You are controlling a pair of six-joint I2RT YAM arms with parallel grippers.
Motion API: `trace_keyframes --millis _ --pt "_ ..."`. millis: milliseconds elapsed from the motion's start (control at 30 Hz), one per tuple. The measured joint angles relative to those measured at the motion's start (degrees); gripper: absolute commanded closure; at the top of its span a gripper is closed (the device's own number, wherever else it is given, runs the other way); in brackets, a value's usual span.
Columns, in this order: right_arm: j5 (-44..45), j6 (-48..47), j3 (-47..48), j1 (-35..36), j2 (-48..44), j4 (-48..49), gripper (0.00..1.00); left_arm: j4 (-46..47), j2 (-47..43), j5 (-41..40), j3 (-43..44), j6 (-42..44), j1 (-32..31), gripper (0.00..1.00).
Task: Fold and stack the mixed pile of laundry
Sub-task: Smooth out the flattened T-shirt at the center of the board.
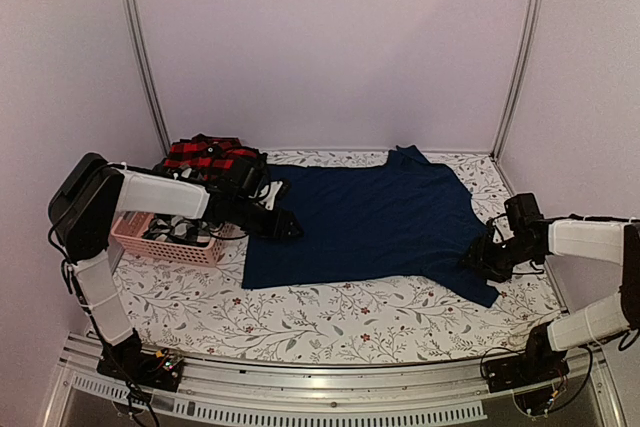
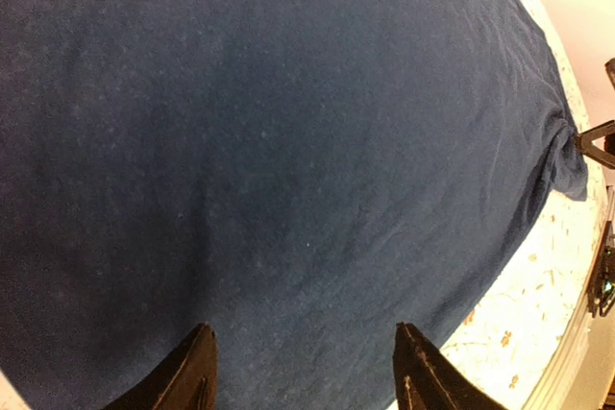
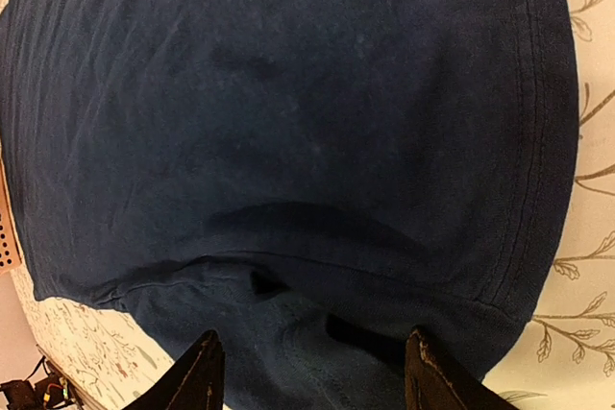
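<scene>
Nearest: aluminium rail (image 1: 330, 389) along the desk's near edge, with both arm bases fixed to it, one by each near corner.
Desk: flower-printed desk (image 1: 330, 325), bare along its near strip.
Main cloth: navy blue garment (image 1: 370, 227) spread flat across the middle of the desk. A collar-like point reaches the far edge and a sleeve-like flap points toward the near right corner.
Left tool: left gripper (image 1: 283, 226) sits low at the garment's left side with its jaws wide. From its wrist, both black fingers (image 2: 197, 376) stand well apart with only blue cloth beneath them.
Right tool: right gripper (image 1: 478, 259) is at the flap near the right edge, jaws also wide. Its fingers (image 3: 204, 376) are spread over a creased fold. I cannot tell whether the tips touch the cloth.
Far left corner: red-and-black plaid piece (image 1: 205, 157) lies bunched up, with the left arm's black wrist mount showing against its right side.
Left edge: pink basket (image 1: 165, 244) sits partly under the left arm, holding dark items I cannot make out.
</scene>
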Motion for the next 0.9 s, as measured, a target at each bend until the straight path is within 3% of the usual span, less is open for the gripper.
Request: trace_keyframes --millis 67,200,233,300,367,667,900 --pt "0.5 -0.1 -0.1 0.1 1.1 0.3 0.4 0.0 0.0 0.0 0.0 0.0 0.0 0.38" --pt "0.7 -0.6 -0.1 0.8 2.3 1.5 0.62 0.0 0.0 -0.1 0.0 0.0 0.0 0.37" --pt "0.7 -0.7 -0.1 1.3 2.6 1.7 0.68 0.0 0.0 -0.1 -0.1 0.0 0.0 0.37" --pt "0.3 -0.9 -0.1 2.7 3.2 1.9 0.89 0.0 0.0 -0.1 -0.2 0.0 0.0 0.37" --pt "-0.4 -1.0 -0.1 4.7 3.7 2.0 0.99 0.0 0.0 -0.1 -0.3 0.0 0.0 0.37" --pt "-2.1 0.0 1.2 11.4 0.5 -1.4 1.0 0.0 -0.3 -0.3 -2.3 -0.1 0.0 0.37" --pt "-2.8 1.3 1.8 13.5 -6.9 -5.3 1.0 -0.1 -5.5 -0.3 -10.7 -0.4 -0.1 0.38"
